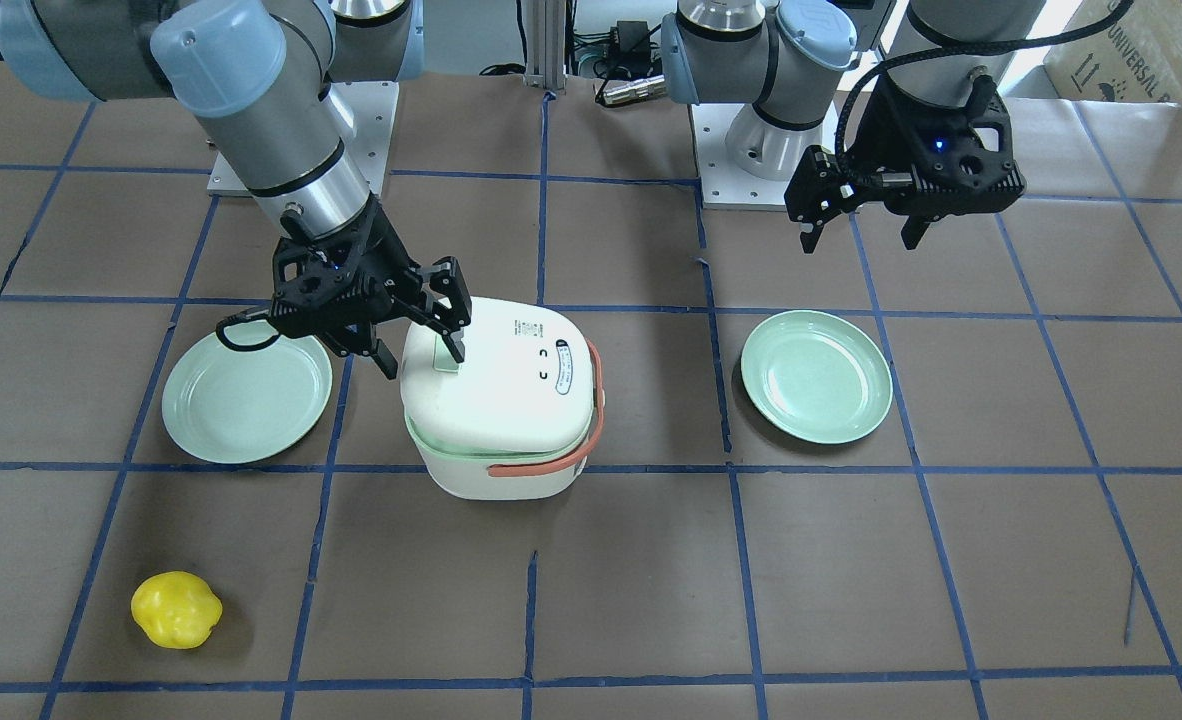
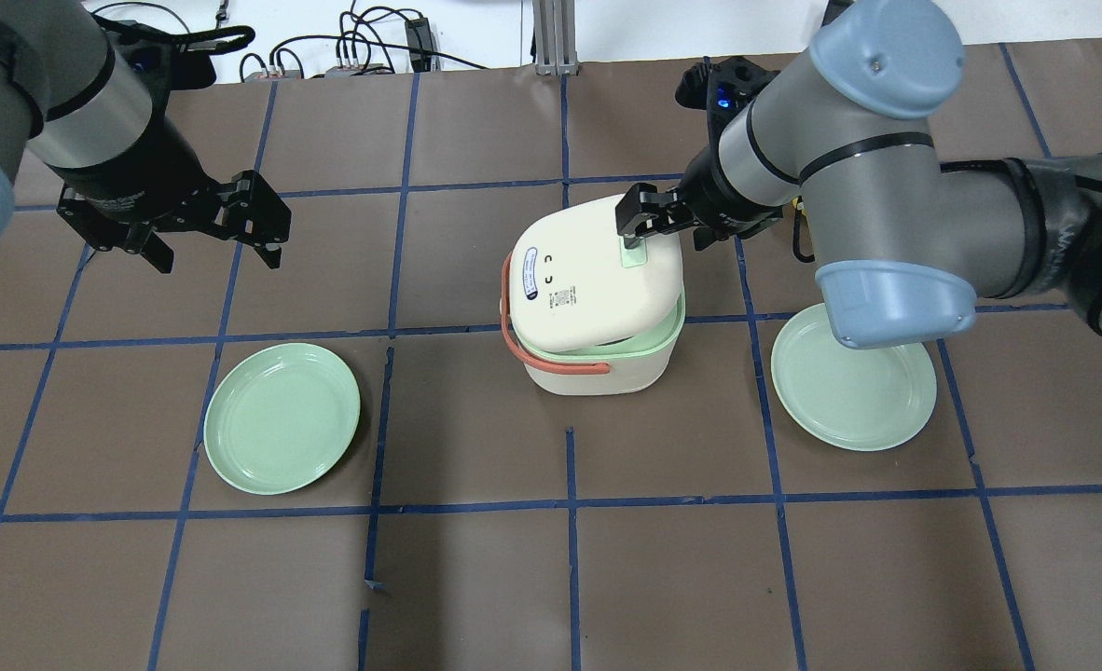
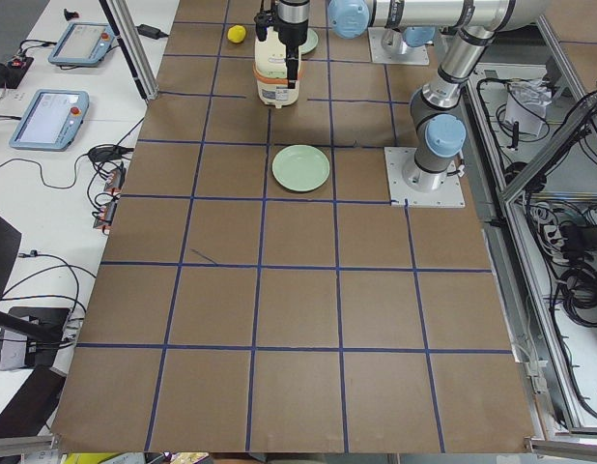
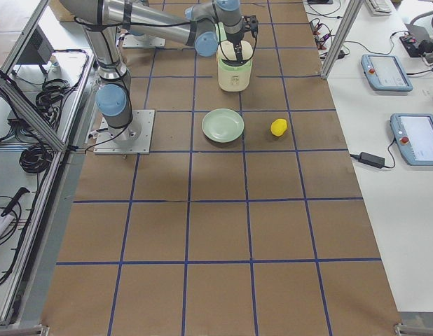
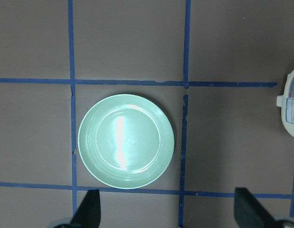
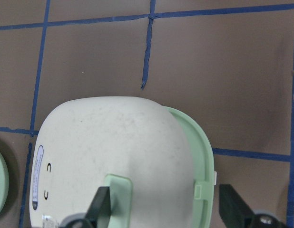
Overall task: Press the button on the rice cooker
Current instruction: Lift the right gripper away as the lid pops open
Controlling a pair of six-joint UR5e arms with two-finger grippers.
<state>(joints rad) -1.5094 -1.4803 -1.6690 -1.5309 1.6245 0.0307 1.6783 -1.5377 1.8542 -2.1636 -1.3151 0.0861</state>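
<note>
The white rice cooker (image 1: 511,410) with an orange handle stands mid-table; it also shows in the overhead view (image 2: 588,298). Its lid sits tilted, with the green inner rim showing beneath. My right gripper (image 1: 421,352) is open, straddling the lid's edge, and one fingertip (image 1: 456,345) rests on the pale green button (image 1: 441,358). The button also shows in the overhead view (image 2: 633,253) and the right wrist view (image 6: 119,190). My left gripper (image 1: 861,240) is open and empty. It hovers above the table well away from the cooker, over a green plate (image 5: 126,141).
Two green plates lie either side of the cooker, one under the right arm (image 1: 246,393) and one on the left arm's side (image 1: 816,375). A yellow lemon-like object (image 1: 176,608) lies near the operators' edge. Blue tape lines grid the brown table.
</note>
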